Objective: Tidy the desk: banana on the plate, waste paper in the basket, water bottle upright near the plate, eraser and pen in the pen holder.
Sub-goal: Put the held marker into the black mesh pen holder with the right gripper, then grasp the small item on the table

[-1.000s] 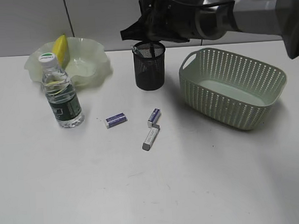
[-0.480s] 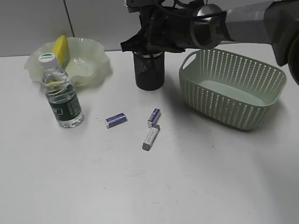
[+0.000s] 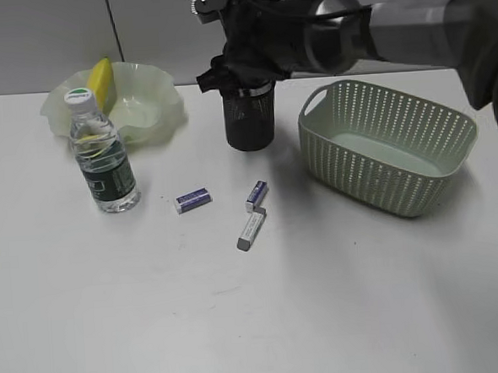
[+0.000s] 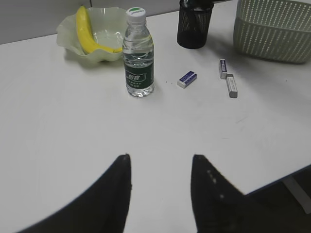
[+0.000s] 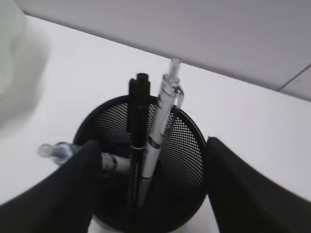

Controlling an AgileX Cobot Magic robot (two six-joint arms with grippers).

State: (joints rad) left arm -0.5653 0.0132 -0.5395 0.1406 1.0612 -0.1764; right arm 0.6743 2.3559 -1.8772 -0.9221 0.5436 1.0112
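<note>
The pen holder (image 3: 249, 125) stands at the back middle of the desk (image 3: 240, 322). My right gripper (image 3: 246, 78) hangs right over its mouth. In the right wrist view the gripper (image 5: 151, 141) is open and empty, one finger on each side of the pen holder (image 5: 189, 145), which holds a black pen (image 5: 137, 121), a clear pen (image 5: 164, 107) and a third one leaning left. Three erasers (image 3: 192, 199) (image 3: 256, 194) (image 3: 251, 230) lie on the desk. The banana (image 3: 100, 81) lies in the plate (image 3: 147, 104). The water bottle (image 3: 102, 157) stands upright beside it. My left gripper (image 4: 161, 158) is open and empty, above bare desk. The waste paper is not in view.
The basket (image 3: 390, 144) stands right of the pen holder, close to my right arm. In the left wrist view the basket (image 4: 272, 29) sits at the top right and the desk's front edge runs at the lower right.
My right gripper has come down and a little left, from just above the pen holder to covering its rim. Nothing else on the desk has moved.
</note>
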